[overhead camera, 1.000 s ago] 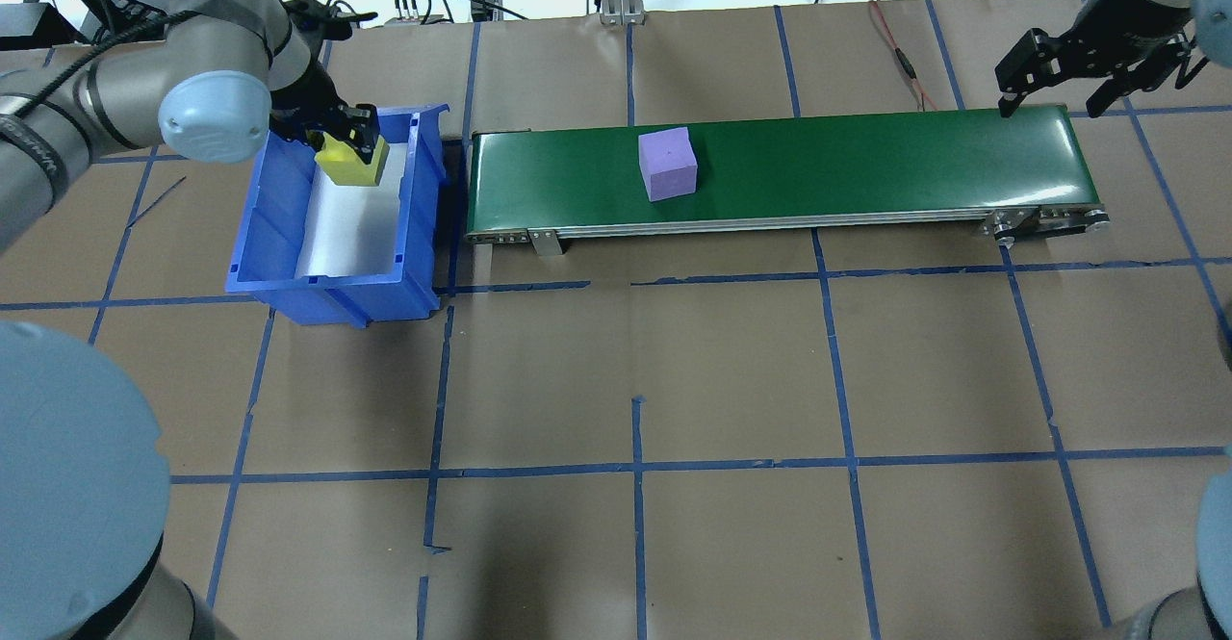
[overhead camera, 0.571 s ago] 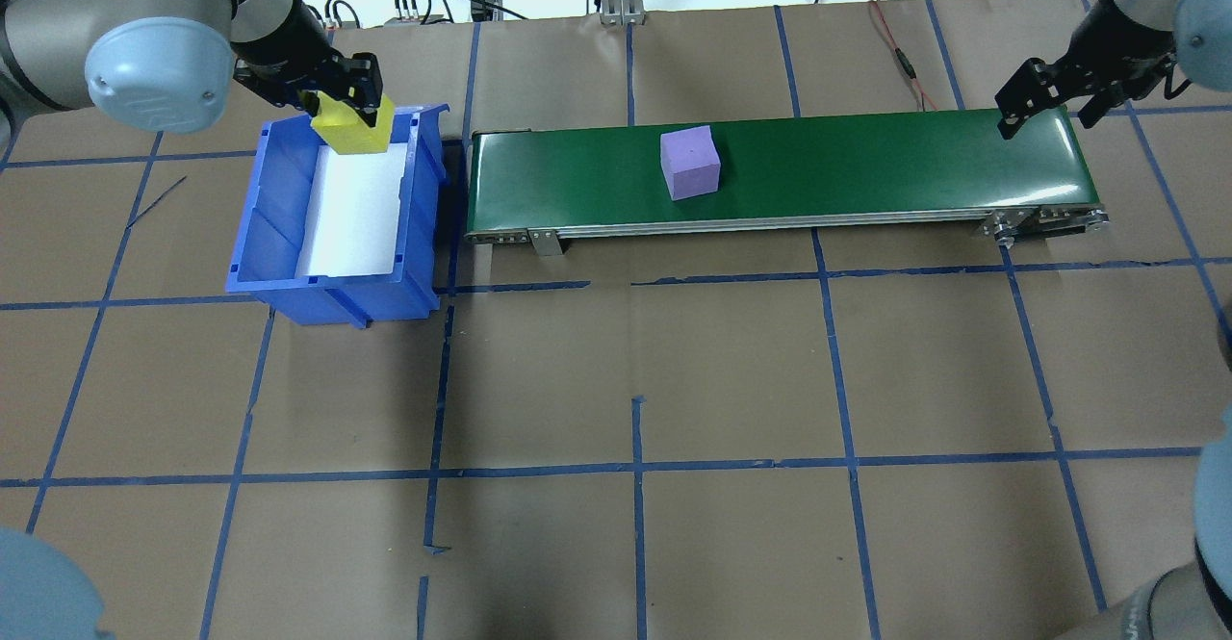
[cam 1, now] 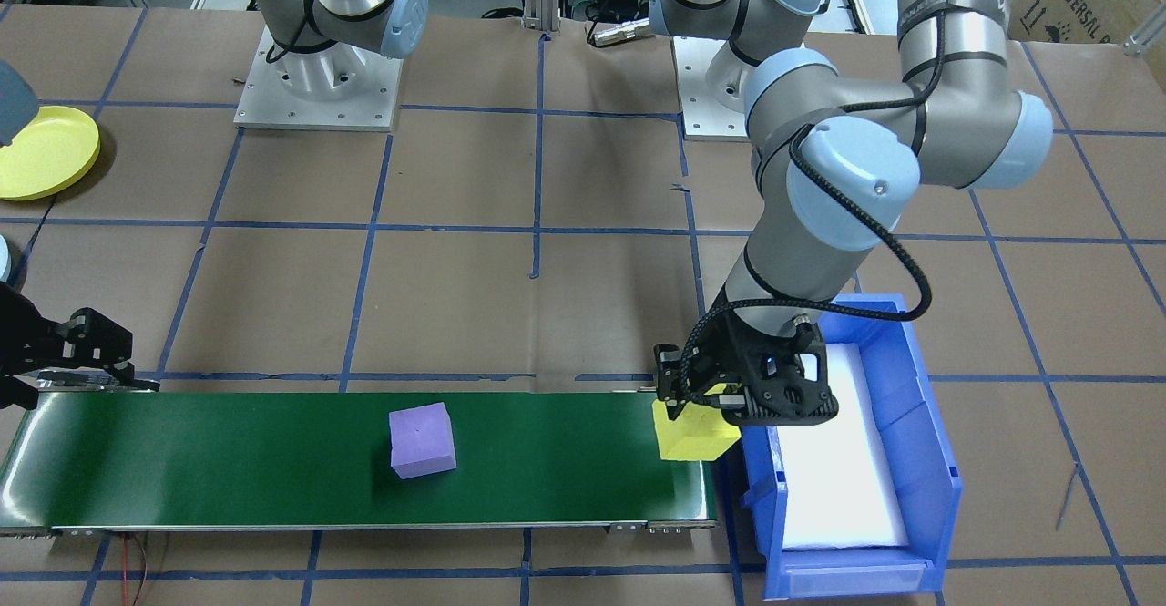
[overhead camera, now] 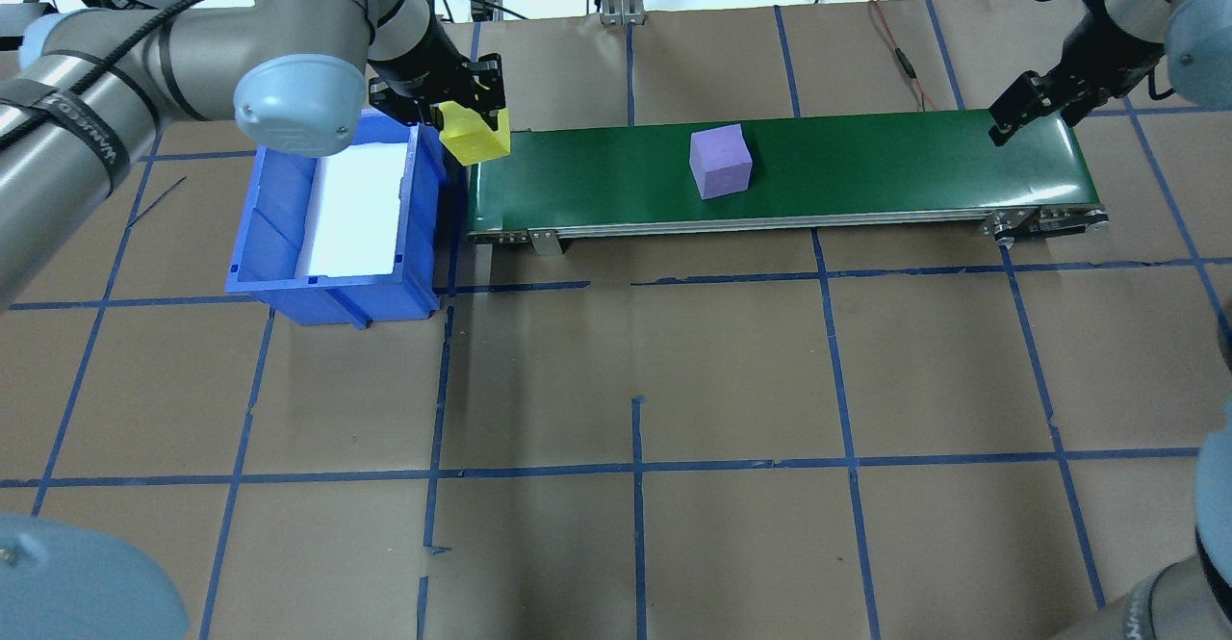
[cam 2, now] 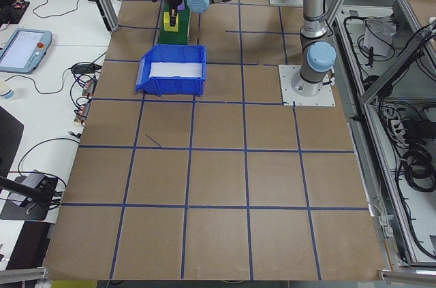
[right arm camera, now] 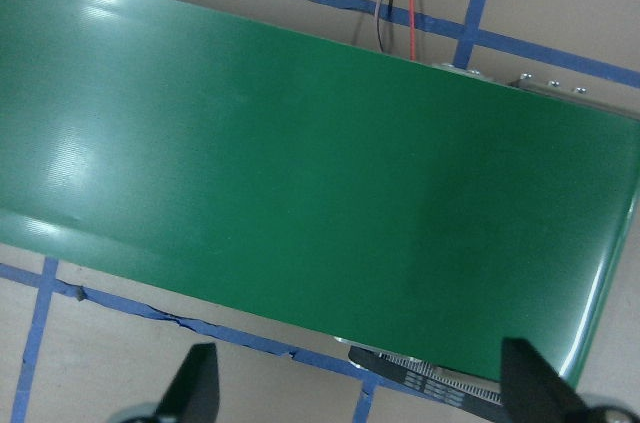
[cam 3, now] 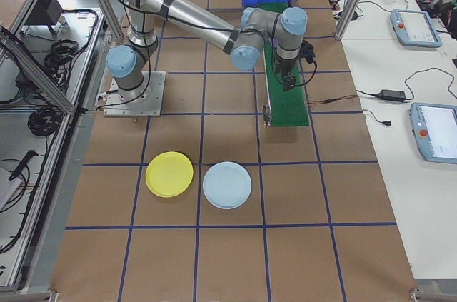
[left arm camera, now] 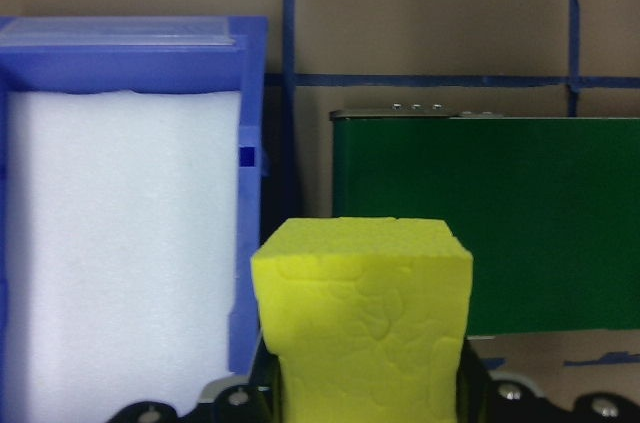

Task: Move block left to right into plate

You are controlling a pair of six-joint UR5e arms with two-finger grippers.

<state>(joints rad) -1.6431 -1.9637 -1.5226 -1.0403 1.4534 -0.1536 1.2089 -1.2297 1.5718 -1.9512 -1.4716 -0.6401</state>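
we hold the yellow block point(overhead camera: 474, 140) pinched in our left claw point(overhead camera: 469, 118), lifted clear of the blue bin point(overhead camera: 279, 236) and hanging over the gap where the bin's wall meets the near end of the green conveyor belt point(overhead camera: 866, 164). to do this step well, we judge that we should carry the block a little further past the belt's end roller before we lower it, set it flat in the middle of the belt's width, and only then part the fingers, so it does not tip off the edge or drop into the gap beside the bin.

a purple block point(overhead camera: 720, 161) already sits on the belt, well apart from the yellow one, so it does not crowd the landing spot. our right claw point(overhead camera: 1036, 106) hovers spread over the far end of the belt, holding nothing. the yellow plate point(cam 3: 169, 174) lies on the counter point(overhead camera: 674, 380) off to the right, well apart from the belt, with a pale blue plate point(cam 3: 227, 185) just beside it; that neighbour is the one thing we could mistake for the goal. the bin's raised wall is the nearest obstacle to the left arm.
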